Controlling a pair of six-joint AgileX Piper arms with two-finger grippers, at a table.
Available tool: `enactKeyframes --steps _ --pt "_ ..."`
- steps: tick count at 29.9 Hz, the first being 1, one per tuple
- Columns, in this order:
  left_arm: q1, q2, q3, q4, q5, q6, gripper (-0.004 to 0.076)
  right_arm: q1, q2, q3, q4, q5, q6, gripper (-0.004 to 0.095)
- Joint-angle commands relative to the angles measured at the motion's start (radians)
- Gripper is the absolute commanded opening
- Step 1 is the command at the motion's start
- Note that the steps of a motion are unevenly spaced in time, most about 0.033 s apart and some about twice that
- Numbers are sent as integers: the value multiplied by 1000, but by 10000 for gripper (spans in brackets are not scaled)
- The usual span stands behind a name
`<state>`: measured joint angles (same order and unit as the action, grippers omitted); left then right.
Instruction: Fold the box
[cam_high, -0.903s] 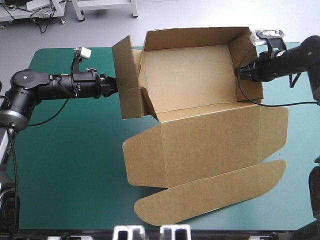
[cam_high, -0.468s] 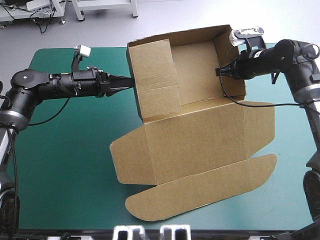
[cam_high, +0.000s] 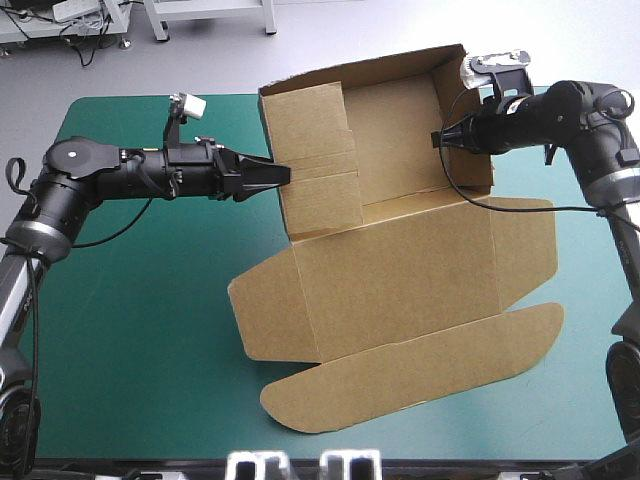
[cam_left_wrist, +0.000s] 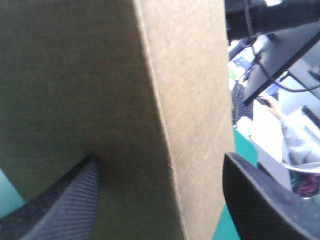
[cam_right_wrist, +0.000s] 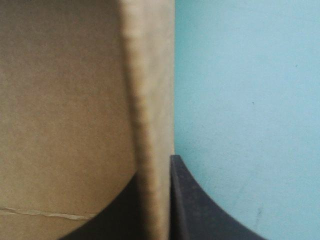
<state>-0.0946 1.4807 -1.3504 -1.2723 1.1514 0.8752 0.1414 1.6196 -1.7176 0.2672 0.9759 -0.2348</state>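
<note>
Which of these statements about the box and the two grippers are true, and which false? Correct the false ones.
1. The right gripper is shut on a wall of the box. True.
2. The left gripper is shut. False: its fingers stand apart at the box's opposite wall.
3. The lid lies flat on the teal-green cover. True.
4. The box has no walls raised. False: several walls stand upright.

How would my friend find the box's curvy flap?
Start at the teal-green table; the brown box sits on its middle. Its lid lies flat toward the near edge, and the flap is the last strip there. Only it has rounded ends.
</note>
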Motion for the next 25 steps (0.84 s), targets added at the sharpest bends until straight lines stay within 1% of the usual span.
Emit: enactKeyframes --steps 1,3,6,9,11,14,17,19,21,22,23,25 --pt "-71 -36 -63 102 -128 -129 498 2 -47 -30 69 -62 22 -18" --pt "-121 -36 -91 224 -235 -243 498 2 -47 -30 67 -70 36 -18" --pt "-195 -36 -116 348 -403 -353 498 19 -47 -28 57 -76 49 -18" --pt "-269 -34 -130 509 -509 -485 473 45 -45 -28 52 -86 69 -18" --pt "-301 -34 -132 679 -545 -616 433 64 -43 -28 43 -93 93 -18" --pt "-320 -34 -132 928 -550 -813 386 95 -37 -28 41 -93 100 -18" --pt "-320 -34 -132 1082 -542 -971 379 117 -24 -28 60 -90 117 -19" --pt "-320 -34 -132 1133 -542 -1021 379 129 -15 -28 93 -90 114 -19" --pt "-320 -34 -132 1141 -542 -1028 361 133 -2 -28 121 -85 100 -19" --pt "-320 -34 -132 1137 -542 -1028 330 135 5 -28 132 -77 90 -19" --pt "-320 -34 -132 1134 -538 -1028 283 135 12 -28 134 -70 86 -19" --pt "-320 -34 -132 1130 -521 -1028 134 135 24 -28 126 -40 86 -19"
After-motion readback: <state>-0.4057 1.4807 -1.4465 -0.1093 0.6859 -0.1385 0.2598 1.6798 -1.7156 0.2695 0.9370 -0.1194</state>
